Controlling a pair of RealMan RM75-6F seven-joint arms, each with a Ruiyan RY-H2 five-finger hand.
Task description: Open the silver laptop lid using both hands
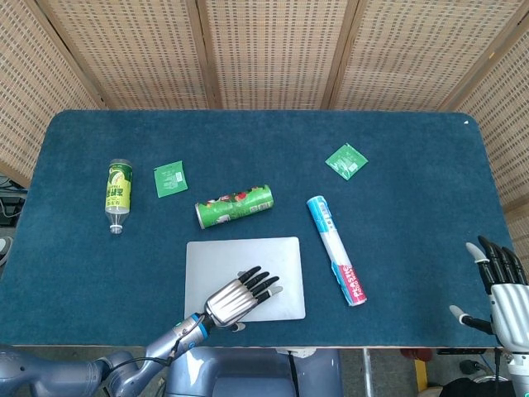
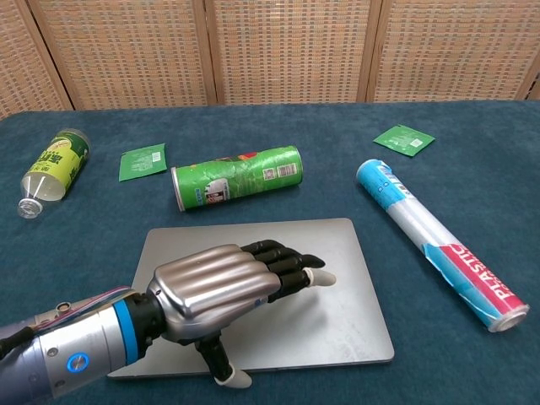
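Over the near half of the closed silver laptop point(image 2: 337, 304), the left hand point(image 2: 221, 284) lies palm down with its fingers stretched flat and a little apart, holding nothing. Its fingertips point(image 2: 319, 277) reach toward the middle of the lid, and the thumb hangs down past the laptop's near edge; whether the thumb tip touches that edge or the table point(image 1: 397, 207) cannot be told. The palm hides much of the lid's left front part in the chest view. In the head view the same hand point(image 1: 234, 298) sits on the laptop's point(image 1: 248, 256) front edge, its arm cut off at the bottom of the frame.

The right hand point(image 1: 498, 285) stands far off to the right at the table's near corner, fingers pointing level toward the table's far side and spread, gripping nothing; its wrist is cut off by the frame edge, and the chest view does not show it.

The laptop lies flat and shut, its long axis running left to right, parallel to the table's near edge.

Beyond the left hand's fingertips lies a green can point(image 2: 236, 177) on its side. To the right of the hand lies a plastic-wrap roll point(image 2: 439, 245), and past it a green packet point(image 2: 404, 139). Far to the hand's left are another green packet point(image 2: 142, 161) and a bottle point(image 2: 52, 169) on its side.
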